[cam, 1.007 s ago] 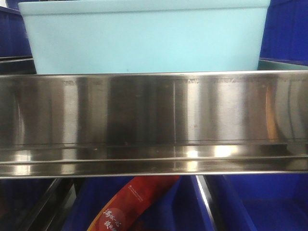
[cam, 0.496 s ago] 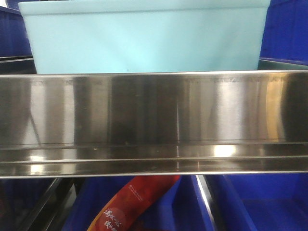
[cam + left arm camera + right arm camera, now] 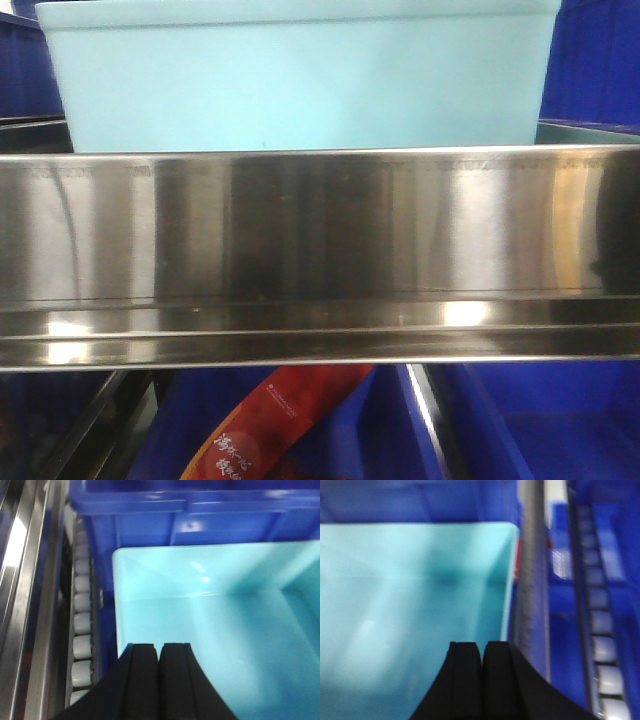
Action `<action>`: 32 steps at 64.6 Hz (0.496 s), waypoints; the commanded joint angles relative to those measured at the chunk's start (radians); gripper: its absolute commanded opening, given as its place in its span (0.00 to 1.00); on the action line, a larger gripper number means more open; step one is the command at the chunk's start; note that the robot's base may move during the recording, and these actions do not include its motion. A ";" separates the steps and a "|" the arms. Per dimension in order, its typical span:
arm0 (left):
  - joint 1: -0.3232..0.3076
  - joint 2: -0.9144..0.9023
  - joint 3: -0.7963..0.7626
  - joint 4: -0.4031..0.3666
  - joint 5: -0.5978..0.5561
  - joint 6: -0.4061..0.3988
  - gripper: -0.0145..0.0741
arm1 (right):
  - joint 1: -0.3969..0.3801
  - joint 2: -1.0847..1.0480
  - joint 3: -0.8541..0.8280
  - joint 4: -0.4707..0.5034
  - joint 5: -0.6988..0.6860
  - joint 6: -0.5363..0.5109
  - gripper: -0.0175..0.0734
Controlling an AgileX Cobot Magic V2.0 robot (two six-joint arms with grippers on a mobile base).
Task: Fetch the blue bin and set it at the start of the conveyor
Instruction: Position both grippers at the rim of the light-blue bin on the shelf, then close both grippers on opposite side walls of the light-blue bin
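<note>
The left gripper (image 3: 160,647) hangs over the near left corner of the blue bin (image 3: 210,610), its black fingers pressed together with only a thin seam between them and nothing in them. The right gripper (image 3: 481,645) is closed the same way over the near right corner. The bin sits on the shelf, not yet lifted, and the conveyor is not in view.

The main risk looks like the grip itself. The walls are smooth and the rim is thin, so closed fingers pushing from inside could slip, and an uneven lift by the two arms would tilt the bin. The shelf's steel rail (image 3: 320,230) stands up in front of the bin's lower wall, so a straight pull would likely catch on it. The bin has to rise first.

White rollers (image 3: 81,645) run along the shelf beside the bin. A dark blue crate (image 3: 200,520) stands close behind, leaving little room for fingers outside the walls. Below the rail, a red packet (image 3: 270,430) lies in a lower crate (image 3: 540,420).
</note>
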 commanded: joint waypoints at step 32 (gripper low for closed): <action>0.030 0.189 -0.141 0.013 0.115 -0.026 0.52 | 0.000 0.299 -0.334 -0.108 0.225 0.038 0.27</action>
